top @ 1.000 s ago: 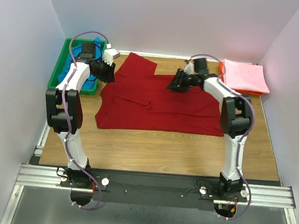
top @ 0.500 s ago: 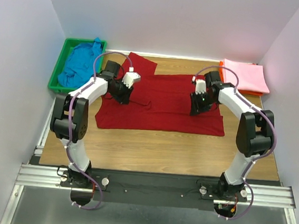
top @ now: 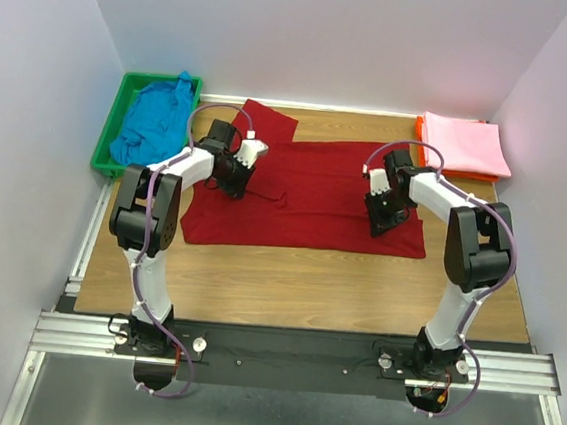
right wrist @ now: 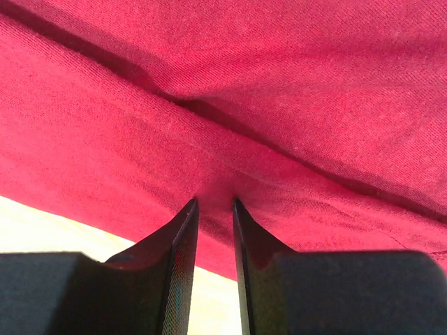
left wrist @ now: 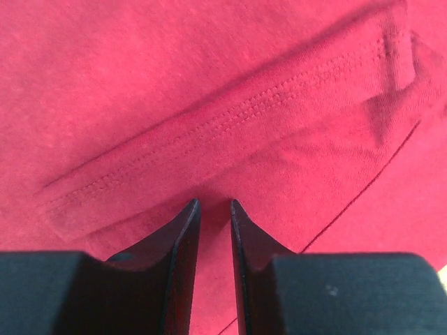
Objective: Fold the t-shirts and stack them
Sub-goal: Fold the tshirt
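Fingers (left wrist: 183,237) of the left gripper (left wrist: 213,204) are sitting nearly together, tips on the dark red t-shirt (left wrist: 209,77) just below a stitched hem (left wrist: 230,118); whether cloth is being nipped I cannot tell. The right gripper (right wrist: 213,202) is closing over the cloth near the shirt's edge, beside bare table (right wrist: 42,234). Overhead, the shirt is lying spread mid-table, so both grips should be biting firmly before lifting evenly together.
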You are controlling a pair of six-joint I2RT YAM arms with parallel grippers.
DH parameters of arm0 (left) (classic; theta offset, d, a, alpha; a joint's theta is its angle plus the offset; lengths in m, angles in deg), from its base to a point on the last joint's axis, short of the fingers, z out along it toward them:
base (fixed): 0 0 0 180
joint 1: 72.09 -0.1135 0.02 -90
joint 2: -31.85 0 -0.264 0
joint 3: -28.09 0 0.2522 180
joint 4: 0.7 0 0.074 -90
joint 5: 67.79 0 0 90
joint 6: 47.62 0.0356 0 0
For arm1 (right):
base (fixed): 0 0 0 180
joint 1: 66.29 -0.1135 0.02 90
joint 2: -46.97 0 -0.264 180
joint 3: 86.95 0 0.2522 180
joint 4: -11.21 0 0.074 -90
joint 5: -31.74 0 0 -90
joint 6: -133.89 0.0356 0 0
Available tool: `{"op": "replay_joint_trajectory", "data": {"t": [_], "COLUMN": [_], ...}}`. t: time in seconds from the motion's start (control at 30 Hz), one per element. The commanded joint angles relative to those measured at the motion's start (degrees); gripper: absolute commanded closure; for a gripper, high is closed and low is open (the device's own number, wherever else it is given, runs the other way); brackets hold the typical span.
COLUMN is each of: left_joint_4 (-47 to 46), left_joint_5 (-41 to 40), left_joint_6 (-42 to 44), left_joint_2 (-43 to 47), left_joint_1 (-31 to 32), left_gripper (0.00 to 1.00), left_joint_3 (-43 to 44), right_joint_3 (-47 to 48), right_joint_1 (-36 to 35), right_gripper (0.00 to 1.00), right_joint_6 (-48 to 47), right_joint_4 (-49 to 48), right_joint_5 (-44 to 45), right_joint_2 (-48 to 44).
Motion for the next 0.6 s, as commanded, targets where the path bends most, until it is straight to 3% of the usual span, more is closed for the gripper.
{"op": "replay_joint_trajectory", "data": {"t": [0.0,0.57], "left_joint_4": [-2.18,-5.6], "left_joint_5": [-1.75,-4.56], "left_joint_6": [-1.66,-6.32], "left_joint_2": [-1.15,-7.21], "left_joint_1": [0.73,2.32], "left_gripper": [0.68,0.68], "left_joint_3": [1.71,11.72], "right_joint_3": [-0.79,-0.44], "right_joint_1": [0.05,0.05], "right_gripper": [0.67,0.7], "right_joint_6": [-0.36,-0.01], "right_joint_4": [-1.65,-1.48], "right_joint_5": [3.23,4.28], "right_joint_2": [3.09,5.37]}}
